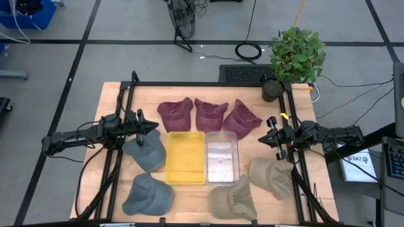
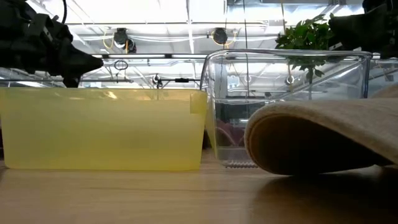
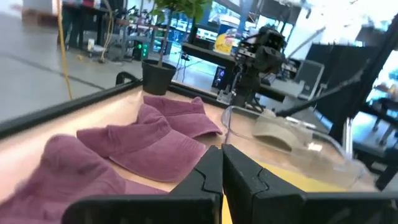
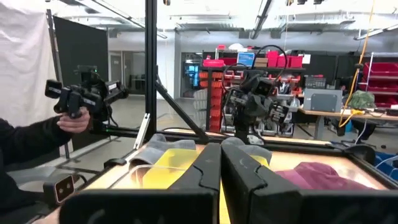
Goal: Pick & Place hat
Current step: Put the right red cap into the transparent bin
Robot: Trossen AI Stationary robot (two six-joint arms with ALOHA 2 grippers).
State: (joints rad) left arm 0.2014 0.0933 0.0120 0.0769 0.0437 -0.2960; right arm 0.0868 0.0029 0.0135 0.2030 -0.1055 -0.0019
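Three maroon hats (image 1: 210, 114) lie in a row along the far side of the table. Two grey-blue hats (image 1: 145, 152) lie on the left, two beige hats (image 1: 271, 176) on the right. Between them stand a yellow bin (image 1: 168, 157) and a clear bin (image 1: 237, 157). My left gripper (image 1: 153, 128) is shut and hangs above the table between the upper grey-blue hat and the left maroon hat (image 3: 143, 144). My right gripper (image 1: 271, 133) is shut too, beside the right maroon hat (image 1: 242, 120) and above the beige hats. In the low view, one beige hat's brim (image 2: 323, 138) rests on the tabletop.
A potted plant (image 1: 295, 55) stands at the far right corner. Black frame rails (image 1: 120, 120) run along the table's left and right sides. A person's hand holding a dark device (image 4: 74, 115) shows beyond the table in the right wrist view. Bare wood (image 1: 189, 202) lies near the front edge.
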